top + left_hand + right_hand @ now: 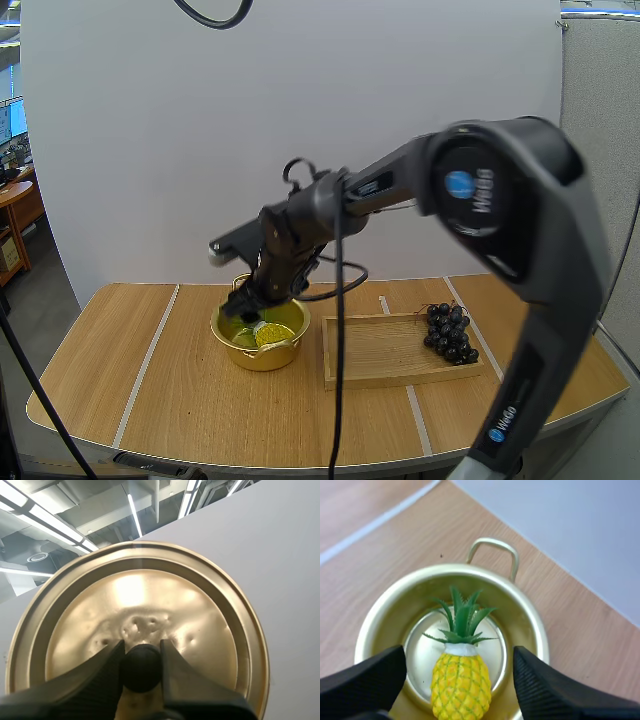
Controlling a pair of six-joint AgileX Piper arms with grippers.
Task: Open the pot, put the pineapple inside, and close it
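A golden pot (258, 360) stands uncovered on the table left of centre. Inside it lies a yellow pineapple (272, 333) with a green crown. My right gripper (250, 310) hangs just over the pot's mouth. In the right wrist view its fingers stand wide apart on either side of the pineapple (460, 680), which rests on the floor of the pot (375, 615); neither finger touches it. My left gripper (141, 670) is shut on the black knob (141, 666) of the golden lid (150, 595), held up in the air.
A wooden tray (390, 350) lies right of the pot, with a bunch of dark grapes (449, 332) at its right end. Bare tabletop spreads to the left of the pot and along the front edge.
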